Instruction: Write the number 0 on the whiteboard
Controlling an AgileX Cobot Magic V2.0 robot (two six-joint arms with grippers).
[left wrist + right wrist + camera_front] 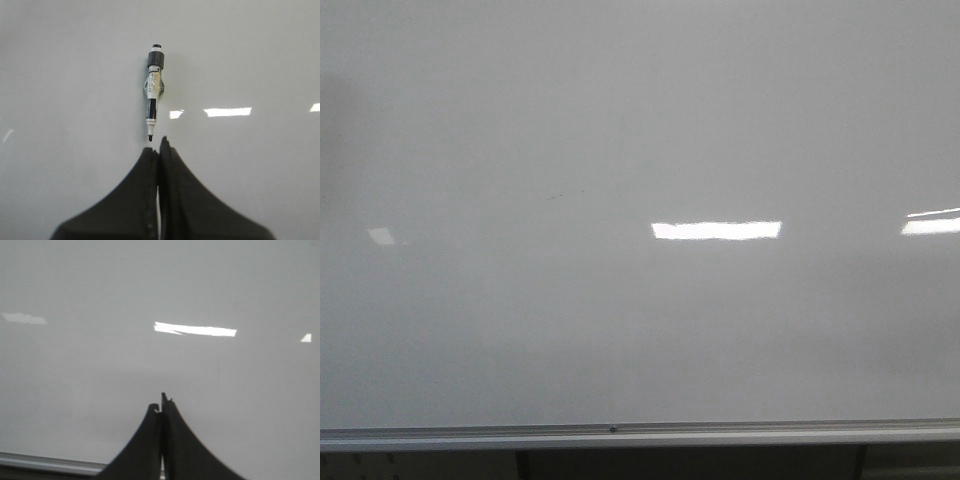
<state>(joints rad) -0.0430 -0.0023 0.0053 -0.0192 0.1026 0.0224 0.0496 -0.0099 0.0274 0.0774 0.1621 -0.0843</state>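
Glossy grey-white, the whiteboard (640,130) carries no number 0 in any view, and the front view shows neither arm. Only the left wrist view shows a marker (153,97) clipped to the board straight ahead of the left gripper (159,150), long axis in line with it, bare tip pointing back just off the fingertips. Both the left and the right gripper (161,405) have their fingers pressed together on nothing, so the left arm seems nearer.
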